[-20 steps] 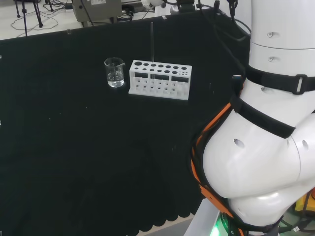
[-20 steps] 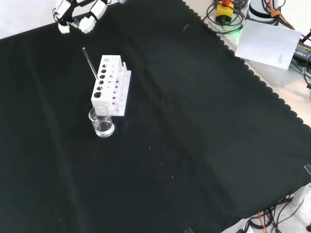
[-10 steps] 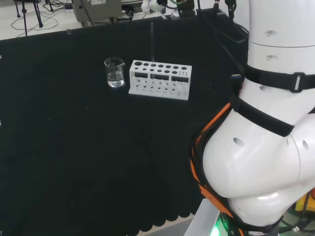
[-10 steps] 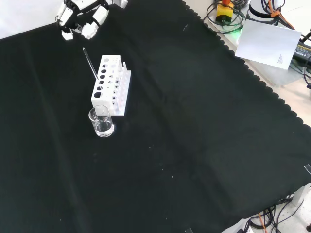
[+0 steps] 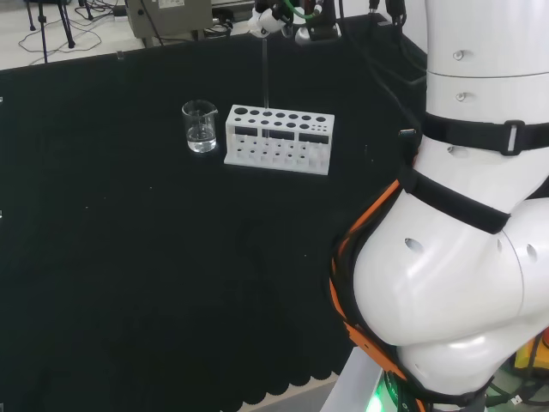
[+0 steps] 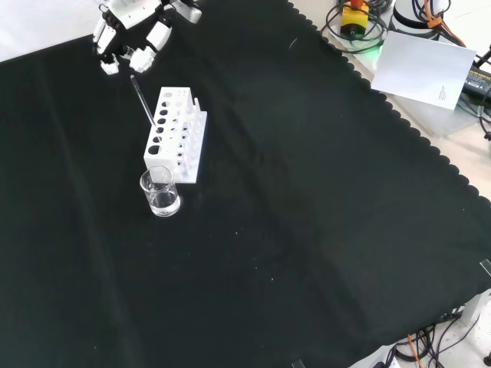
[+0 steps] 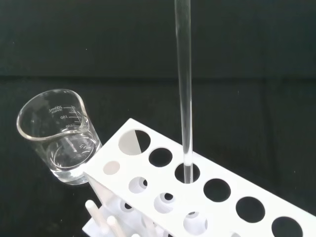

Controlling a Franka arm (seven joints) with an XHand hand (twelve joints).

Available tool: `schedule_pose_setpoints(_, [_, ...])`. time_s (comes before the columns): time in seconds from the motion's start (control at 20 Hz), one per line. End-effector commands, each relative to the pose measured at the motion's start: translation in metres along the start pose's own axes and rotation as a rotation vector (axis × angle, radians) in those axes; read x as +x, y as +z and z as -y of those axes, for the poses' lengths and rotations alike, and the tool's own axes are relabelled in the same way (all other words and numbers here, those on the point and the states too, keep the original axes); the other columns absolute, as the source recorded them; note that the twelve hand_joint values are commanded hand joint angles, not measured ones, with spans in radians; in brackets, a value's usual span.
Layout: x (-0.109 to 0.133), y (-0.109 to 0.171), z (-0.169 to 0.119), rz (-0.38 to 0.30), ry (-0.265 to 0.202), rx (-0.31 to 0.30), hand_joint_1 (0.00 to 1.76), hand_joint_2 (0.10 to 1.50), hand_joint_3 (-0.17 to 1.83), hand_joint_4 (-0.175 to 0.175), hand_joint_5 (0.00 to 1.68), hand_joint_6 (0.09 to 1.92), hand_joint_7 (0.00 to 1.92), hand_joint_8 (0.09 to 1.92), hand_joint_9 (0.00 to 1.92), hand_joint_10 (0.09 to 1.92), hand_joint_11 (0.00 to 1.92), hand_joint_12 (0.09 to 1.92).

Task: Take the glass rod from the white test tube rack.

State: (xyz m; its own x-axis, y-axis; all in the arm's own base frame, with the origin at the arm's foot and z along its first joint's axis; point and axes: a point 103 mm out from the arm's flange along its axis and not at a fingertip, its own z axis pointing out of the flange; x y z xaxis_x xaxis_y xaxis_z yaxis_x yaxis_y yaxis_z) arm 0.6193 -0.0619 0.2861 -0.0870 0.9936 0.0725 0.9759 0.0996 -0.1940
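**Hand above the glass rod standing in the rack**

The glass rod (image 7: 184, 94) stands upright in a hole of the white test tube rack (image 6: 175, 135), in the row of large holes, third from the end nearest the beaker (image 7: 58, 136). The beaker, clear glass, stands on the tabletop (image 6: 307, 215) just beside that end of the rack. In the front view the hand (image 6: 130, 34) hangs over the rod's upper tip, fingers curled downward on either side of it, apart from the rod and holding nothing.
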Motion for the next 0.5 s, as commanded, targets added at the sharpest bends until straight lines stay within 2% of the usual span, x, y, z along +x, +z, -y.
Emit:
schedule_pose_setpoints(0.05, [-0.001, 0.006, -0.001, -0.008, 0.0, 0.008, 0.64, 1.29, -0.17, -0.175, 0.48, 0.94, 0.82, 1.02, 1.18, 1.05, 0.61, 1.35])
schedule_pose_setpoints(0.15, [-0.005, 0.014, -0.003, -0.018, -0.022, 0.011, 0.64, 1.29, -0.17, -0.175, 0.5, 0.95, 0.85, 1.01, 1.2, 1.06, 0.61, 1.35])
schedule_pose_setpoints(0.5, [-0.005, 0.027, -0.01, -0.013, -0.003, 0.033, 0.65, 1.28, -0.17, -0.175, 0.54, 0.97, 0.9, 1.02, 1.24, 1.07, 0.62, 1.35])
